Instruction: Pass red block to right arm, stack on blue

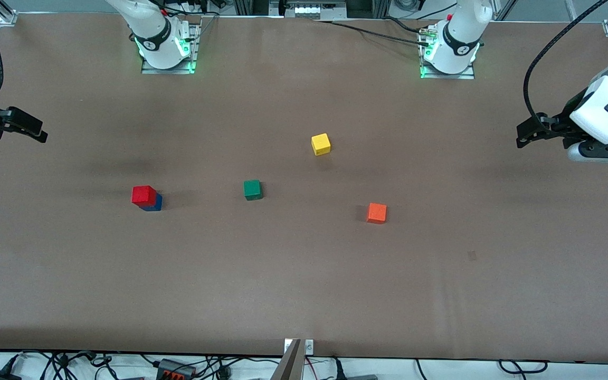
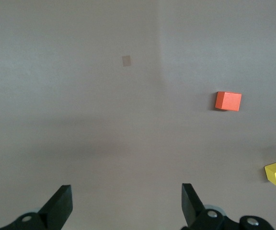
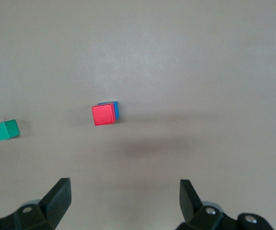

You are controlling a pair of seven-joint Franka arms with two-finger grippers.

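The red block sits on top of the blue block toward the right arm's end of the table; the blue shows only as a sliver under it. The right wrist view shows the same stack, red block on blue block. My right gripper hangs open and empty above the table's edge at its own end. At the other end, my left gripper is raised, open and empty as well. Their jaws stand wide in both wrist views, right gripper and left gripper, with bare table between.
A green cube lies mid-table, a yellow cube farther from the front camera, and an orange cube toward the left arm's end. A small pale mark is on the brown table.
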